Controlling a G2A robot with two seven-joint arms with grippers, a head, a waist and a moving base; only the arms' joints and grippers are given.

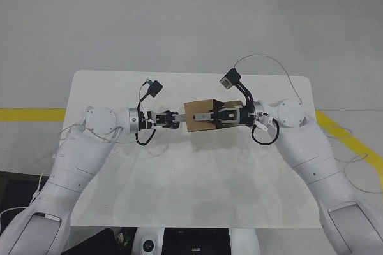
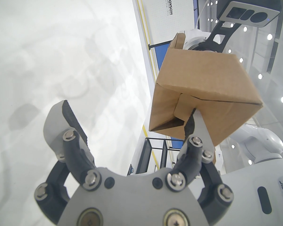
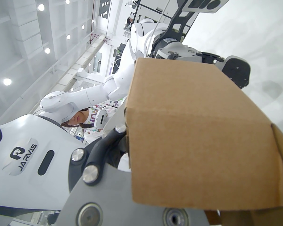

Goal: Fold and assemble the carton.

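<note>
A brown cardboard carton [image 1: 196,115] hangs in the air above the middle of the table, between my two grippers. My right gripper [image 1: 208,117] is shut on it; one finger [image 3: 113,122] lies along the carton's side [image 3: 198,130] and the other is hidden behind the cardboard. My left gripper [image 1: 177,119] is at the carton's opposite end, open [image 2: 129,109]. One of its fingertips [image 2: 195,125] rests against the folded end flap [image 2: 179,111] of the carton [image 2: 202,88]; the other finger [image 2: 69,121] stands apart in free air.
The white table [image 1: 179,185] lies below both arms with bare surface all round. A yellow floor line [image 1: 25,115] runs past the table's left edge and another past its right side [image 1: 357,150].
</note>
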